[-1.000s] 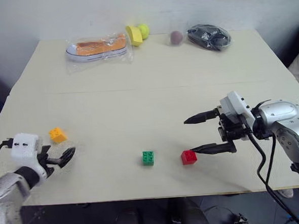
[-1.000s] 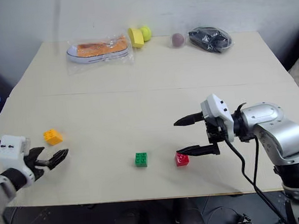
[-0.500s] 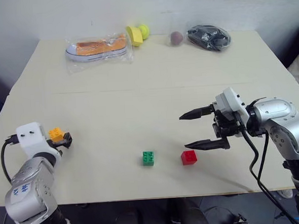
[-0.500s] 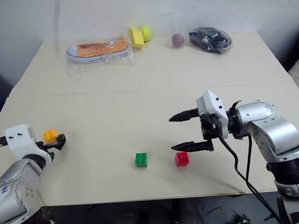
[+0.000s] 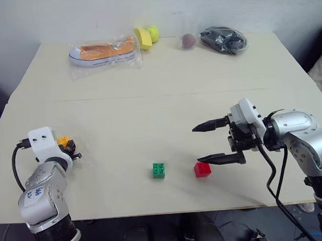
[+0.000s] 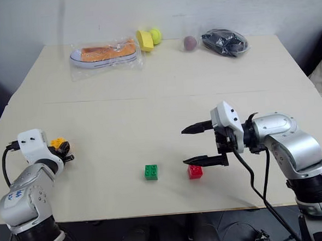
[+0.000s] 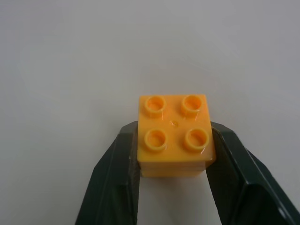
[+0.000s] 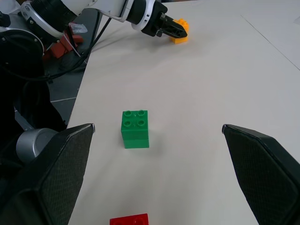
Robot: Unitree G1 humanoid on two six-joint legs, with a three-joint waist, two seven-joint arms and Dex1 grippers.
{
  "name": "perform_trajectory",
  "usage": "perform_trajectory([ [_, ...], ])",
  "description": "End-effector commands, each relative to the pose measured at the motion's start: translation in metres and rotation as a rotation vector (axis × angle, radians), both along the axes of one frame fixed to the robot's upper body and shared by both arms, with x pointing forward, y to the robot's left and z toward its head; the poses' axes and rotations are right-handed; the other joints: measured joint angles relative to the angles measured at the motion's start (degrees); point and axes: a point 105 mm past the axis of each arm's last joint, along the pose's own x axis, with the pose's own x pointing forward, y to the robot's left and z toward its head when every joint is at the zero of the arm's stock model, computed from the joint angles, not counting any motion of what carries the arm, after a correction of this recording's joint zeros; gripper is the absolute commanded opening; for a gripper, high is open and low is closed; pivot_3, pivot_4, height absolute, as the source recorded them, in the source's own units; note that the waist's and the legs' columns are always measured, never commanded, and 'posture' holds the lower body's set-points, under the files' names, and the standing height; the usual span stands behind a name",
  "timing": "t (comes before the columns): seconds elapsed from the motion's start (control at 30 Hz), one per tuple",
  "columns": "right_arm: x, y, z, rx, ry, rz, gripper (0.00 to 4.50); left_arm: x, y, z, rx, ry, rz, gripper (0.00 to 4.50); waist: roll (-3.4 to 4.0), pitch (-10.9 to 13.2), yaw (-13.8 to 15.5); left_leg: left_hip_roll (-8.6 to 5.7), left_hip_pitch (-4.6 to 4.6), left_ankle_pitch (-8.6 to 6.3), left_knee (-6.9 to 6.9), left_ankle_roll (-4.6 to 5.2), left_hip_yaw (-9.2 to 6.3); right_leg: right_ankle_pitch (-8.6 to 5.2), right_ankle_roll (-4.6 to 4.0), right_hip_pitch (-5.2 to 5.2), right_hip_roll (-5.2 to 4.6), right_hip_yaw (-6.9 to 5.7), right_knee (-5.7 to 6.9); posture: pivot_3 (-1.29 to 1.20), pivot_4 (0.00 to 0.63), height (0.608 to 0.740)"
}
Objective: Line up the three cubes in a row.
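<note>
Gripping the orange-yellow brick [image 7: 174,136] on the table [image 5: 149,99], the left gripper [image 7: 173,157] is clenched on its two sides, far left of the green brick [image 5: 159,170]. The red brick [image 5: 202,169] sits just right of green, beside the right gripper [image 5: 219,141], whose fingers are spread and empty. Next, judging by the layout: lift and carry orange to green's left side.

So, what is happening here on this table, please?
A two-armed robot is sorting toy bricks. Its left gripper is shut on the orange-yellow cube at the table's left side, fingers against both its sides. The green cube and the red cube sit side by side, apart, near the front edge. The right gripper hangs open beside the red one, holding nothing.
</note>
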Motion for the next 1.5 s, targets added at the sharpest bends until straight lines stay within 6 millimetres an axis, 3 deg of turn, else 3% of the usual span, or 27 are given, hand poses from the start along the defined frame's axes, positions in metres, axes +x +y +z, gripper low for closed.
perform_trajectory([
  [0.03, -0.004, 0.001, 0.006, 0.01, -0.031, 0.011, 4.5, -0.003, 0.011, 0.011, 0.046, -0.028, 0.0, 1.51, 0.0, 0.0, -0.03, 0.0, 0.0, 0.0, 0.0, 0.0, 0.0, 0.0, 0.0, 0.0, 0.0, 0.0, 0.0, 0.0, 0.15, 0.74],
  [0.13, -0.004, -0.001, 0.005, 0.001, -0.03, 0.012, 4.5, -0.001, 0.01, 0.016, 0.036, -0.038, -0.083, 1.51, 0.0, 0.0, -0.06, 0.01, 0.0, 0.0, -0.01, -0.01, 0.0, 0.0, 0.0, 0.0, 0.0, -0.01, -0.01, 0.0, 0.15, 0.74],
  [0.17, -0.005, -0.002, 0.005, -0.004, -0.025, 0.015, 4.5, 0.004, 0.001, 0.026, 0.047, -0.072, -0.207, 1.51, 0.0, 0.0, -0.06, 0.01, 0.0, 0.0, -0.01, -0.01, 0.0, 0.0, 0.0, -0.01, 0.0, -0.01, -0.01, 0.0, 0.15, 0.74],
  [0.23, -0.007, -0.007, 0.003, -0.028, -0.023, 0.023, 4.5, 0.006, -0.036, 0.057, 0.048, -0.169, -0.566, 1.51, 0.0, 0.0, 0.07, 0.01, -0.01, 0.0, 0.0, -0.01, -0.01, -0.01, -0.01, -0.02, 0.0, -0.03, -0.01, 0.0, 0.15, 0.74],
  [0.33, -0.006, -0.012, -0.001, -0.069, -0.046, 0.012, 4.5, -0.008, -0.067, 0.068, 0.105, -0.178, -0.9, 1.51, 0.0, 0.0, 0.03, -0.01, -0.06, -0.01, 0.01, -0.02, -0.05, -0.02, -0.03, -0.03, -0.05, -0.08, -0.07, 0.0, 0.15, 0.74],
  [0.4, -0.005, -0.018, -0.004, -0.092, -0.057, -0.003, 4.5, -0.022, -0.08, 0.06, 0.18, -0.099, -1.123, 1.51, 0.02, -0.01, -0.16, -0.05, -0.03, -0.03, -0.04, -0.04, -0.02, -0.02, -0.03, -0.02, -0.07, -0.04, -0.11, 0.0, 0.15, 0.74],
  [0.53, -0.007, -0.035, -0.008, -0.128, -0.058, -0.044, 4.5, -0.054, -0.082, 0.036, 0.254, 0.092, -1.521, 1.51, 0.07, 0.01, -0.98, -0.02, 0.01, -0.02, -0.3, -0.09, 0.04, -0.06, -0.09, -0.07, 0.0, -0.08, -0.22, 0.0, 0.15, 0.74],
  [0.67, -0.011, -0.052, -0.009, -0.15, -0.048, -0.1, 4.5, -0.058, -0.069, 0.014, 0.401, 0.234, -1.729, 1.51, 0.15, 0.05, -1.33, 0.01, 0.02, 0.02, -0.37, -0.13, 0.03, -0.09, -0.15, -0.1, 0.03, -0.13, -0.21, 0.0, 0.15, 0.74],
  [0.93, -0.027, -0.072, -0.014, -0.185, -0.036, -0.186, 4.5, -0.046, -0.072, -0.001, 0.456, 0.231, -1.905, 1.51, 0.2, 0.06, -1.32, -0.04, -0.05, 0.03, -0.39, -0.03, 0.05, -0.06, -0.11, -0.09, 0.02, -0.16, -0.28, 0.0, 0.15, 0.74],
  [1.33, -0.034, -0.072, -0.017, -0.181, -0.027, -0.228, 4.5, -0.031, -0.092, -0.009, 0.425, 0.113, -1.884, 1.51, 0.19, 0.06, -1.26, -0.04, 0.0, 0.05, -0.38, 0.0, 0.07, -0.06, -0.1, -0.08, 0.03, -0.11, -0.22, 0.0, 0.15, 0.74],
  [1.5, -0.031, -0.074, -0.018, -0.198, -0.034, -0.221, 4.5, -0.041, -0.088, -0.011, 0.364, 0.156, -1.889, 3.12, 0.19, 0.06, -1.31, -0.04, 0.0, 0.06, -0.38, 0.0, 0.06, -0.05, -0.09, -0.07, 0.03, -0.12, -0.22, 0.0, 0.15, 0.74],
])
